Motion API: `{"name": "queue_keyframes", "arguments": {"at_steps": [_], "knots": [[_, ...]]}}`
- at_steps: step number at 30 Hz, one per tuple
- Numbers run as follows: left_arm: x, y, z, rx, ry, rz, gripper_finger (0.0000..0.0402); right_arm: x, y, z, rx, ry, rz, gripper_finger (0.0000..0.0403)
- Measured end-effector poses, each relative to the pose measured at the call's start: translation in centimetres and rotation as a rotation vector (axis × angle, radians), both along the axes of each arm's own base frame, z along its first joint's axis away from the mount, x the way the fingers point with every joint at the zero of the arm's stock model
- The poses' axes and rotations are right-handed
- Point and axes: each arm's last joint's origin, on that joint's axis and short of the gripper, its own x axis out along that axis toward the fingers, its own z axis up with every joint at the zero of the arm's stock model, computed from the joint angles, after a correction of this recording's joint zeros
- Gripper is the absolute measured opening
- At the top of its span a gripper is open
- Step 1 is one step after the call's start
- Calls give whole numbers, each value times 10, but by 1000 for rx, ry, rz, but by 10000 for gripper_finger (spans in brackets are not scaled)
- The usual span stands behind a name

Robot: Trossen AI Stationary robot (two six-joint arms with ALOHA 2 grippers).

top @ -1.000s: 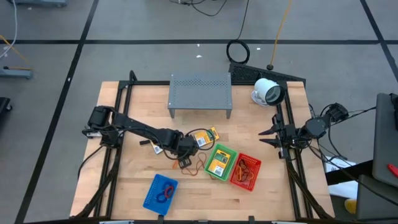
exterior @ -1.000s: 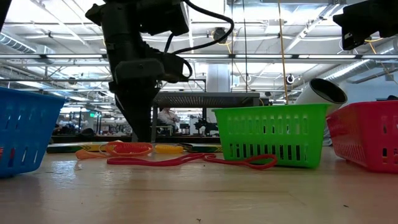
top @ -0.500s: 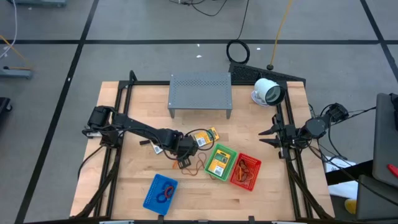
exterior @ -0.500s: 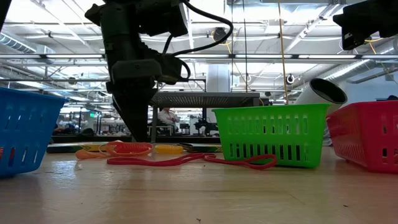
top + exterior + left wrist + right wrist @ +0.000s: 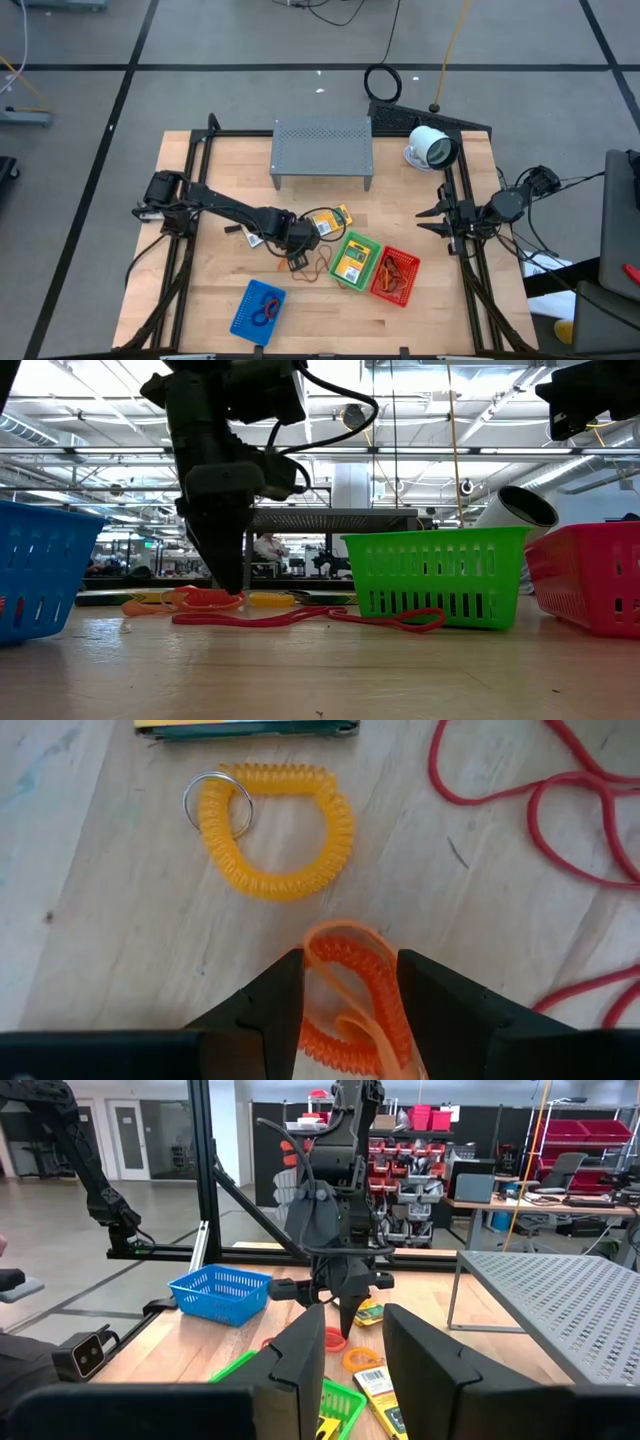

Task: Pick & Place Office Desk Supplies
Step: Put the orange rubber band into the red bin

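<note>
Beyond wooden table, grey floor, shelving

Left arm: my feed shows black, slim links; a small white label near the wrist, centre-left of the high view.
Left gripper: two dark, matte, wedge-shaped fingers.
Left wrist cabling: black cable looping off the housing, upper centre of the low view.
Right arm: black, compact, thin black cables trailing, right edge of the high view.
Right gripper: two dark, blocky fingers.
</note>
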Motion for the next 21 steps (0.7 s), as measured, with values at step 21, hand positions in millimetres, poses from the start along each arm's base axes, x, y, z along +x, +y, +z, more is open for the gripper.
{"name": "queue_keyframes", "arguments": {"at_steps": [21], "knots": [[0, -2, 0, 3, -2, -18, 116, 0, 0, 0, 0, 0, 0, 95]]}}
